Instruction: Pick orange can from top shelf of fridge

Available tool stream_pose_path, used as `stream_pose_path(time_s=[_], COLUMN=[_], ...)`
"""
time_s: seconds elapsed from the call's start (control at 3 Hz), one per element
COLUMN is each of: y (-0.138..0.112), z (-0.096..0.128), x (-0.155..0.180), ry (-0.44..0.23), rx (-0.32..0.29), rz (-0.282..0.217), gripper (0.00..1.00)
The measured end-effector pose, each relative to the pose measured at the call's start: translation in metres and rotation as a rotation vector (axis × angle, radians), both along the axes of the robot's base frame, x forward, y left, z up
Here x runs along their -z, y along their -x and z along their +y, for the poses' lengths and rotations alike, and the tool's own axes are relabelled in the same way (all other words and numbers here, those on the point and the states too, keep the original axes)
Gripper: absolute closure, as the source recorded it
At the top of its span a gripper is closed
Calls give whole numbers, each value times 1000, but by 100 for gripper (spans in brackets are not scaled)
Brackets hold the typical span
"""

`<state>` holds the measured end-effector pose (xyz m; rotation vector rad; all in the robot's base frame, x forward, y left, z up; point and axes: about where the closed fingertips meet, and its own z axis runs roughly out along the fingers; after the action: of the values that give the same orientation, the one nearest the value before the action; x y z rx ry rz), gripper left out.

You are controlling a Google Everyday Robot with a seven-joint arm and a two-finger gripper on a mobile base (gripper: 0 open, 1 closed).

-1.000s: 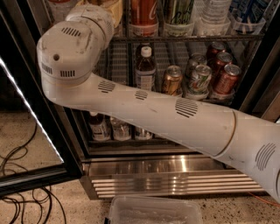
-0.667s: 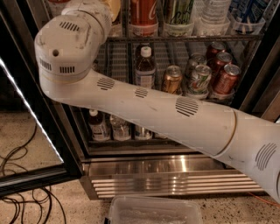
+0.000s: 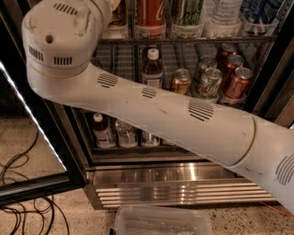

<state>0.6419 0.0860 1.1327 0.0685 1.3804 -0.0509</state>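
**Arm lifted toward top shelf, hand out of shot**

Since approx 1 s ago the arm's big joint housing (image 3: 55, 41) has gone up and a bit left. The tan wrist part seen at the upper edge then has nearly left the shot. The forearm (image 3: 183, 114) lies across the fridge (image 3: 183, 176) front as before. Reads as the reach to the top shelf (image 3: 202, 40) under way, w/ no grasp shown yet.

The hand is past the upper edge, above the joint housing, so not visible. It's closed; can't tell if it's holding anything.

The orange can (image 3: 118, 16) stands on the top shelf, leftmost visible lane, just left of the red cola can (image 3: 149, 11). The green-and-white can (image 3: 186, 11) is one lane further right. Only the orange can's lower body shows, partly behind the arm. It sits just right of where the arm leaves the shot, so prob. close to the hand, but contact can't be told
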Motion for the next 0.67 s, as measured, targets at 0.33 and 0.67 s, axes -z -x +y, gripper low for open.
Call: stream_pose_path(time_s=[0.33, 0.67], y=[22, 50], z=[-18, -37], x=[-6, -4], ry=[0, 8], rx=[23, 38], rz=[57, 138], gripper=[100, 100])
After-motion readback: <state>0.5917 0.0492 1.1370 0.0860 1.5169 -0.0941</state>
